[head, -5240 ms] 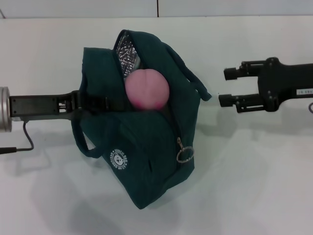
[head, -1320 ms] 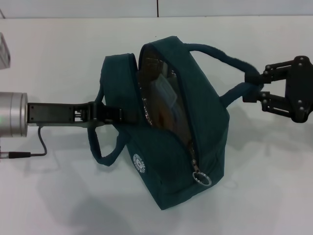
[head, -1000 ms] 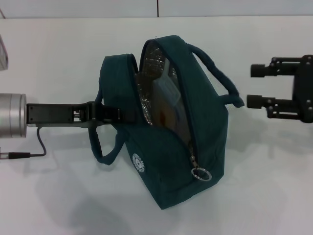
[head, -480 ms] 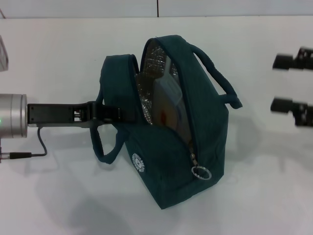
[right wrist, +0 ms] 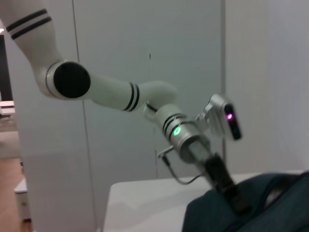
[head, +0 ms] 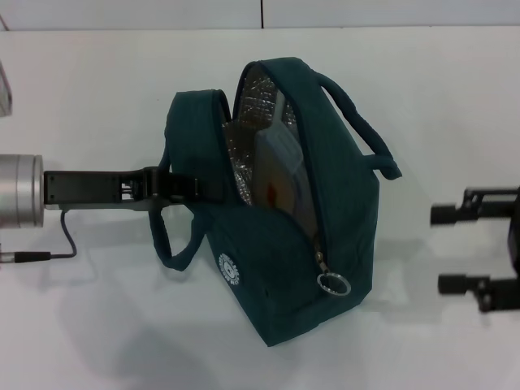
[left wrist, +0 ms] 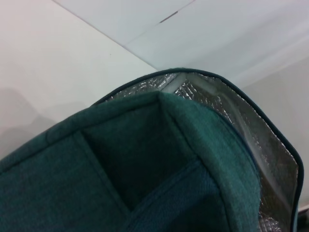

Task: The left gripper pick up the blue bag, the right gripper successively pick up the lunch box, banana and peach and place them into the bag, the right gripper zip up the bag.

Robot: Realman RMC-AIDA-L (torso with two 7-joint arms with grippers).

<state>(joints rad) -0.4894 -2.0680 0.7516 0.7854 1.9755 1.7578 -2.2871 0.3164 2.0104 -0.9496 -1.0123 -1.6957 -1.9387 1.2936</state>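
The blue bag [head: 333, 203] stands tilted on the white table, mouth open and silver foil lining [head: 256, 97] showing. My left gripper [head: 193, 188] reaches in from the left and is shut on the bag's side flap. Inside the mouth lies the lunch box [head: 278, 158], its clear lid carrying a small red mark. The banana and peach are hidden. The metal ring zip pull [head: 333, 283] dangles at the near end of the zip. My right gripper [head: 452, 249] hovers open to the right of the bag, clear of it. The left wrist view shows bag fabric [left wrist: 120, 169] and foil [left wrist: 256, 135].
The white table [head: 97, 325] spreads around and under the bag. A loop handle [head: 366, 134] sticks out toward the right gripper; the other handle [head: 166, 244] hangs below the left gripper. In the right wrist view the left arm [right wrist: 188, 135] reaches down to the bag [right wrist: 260, 208].
The right gripper let go of the bag's handle, opened, drew off to the right and then came nearer the table's front. The peach seen earlier at the mouth no longer shows.
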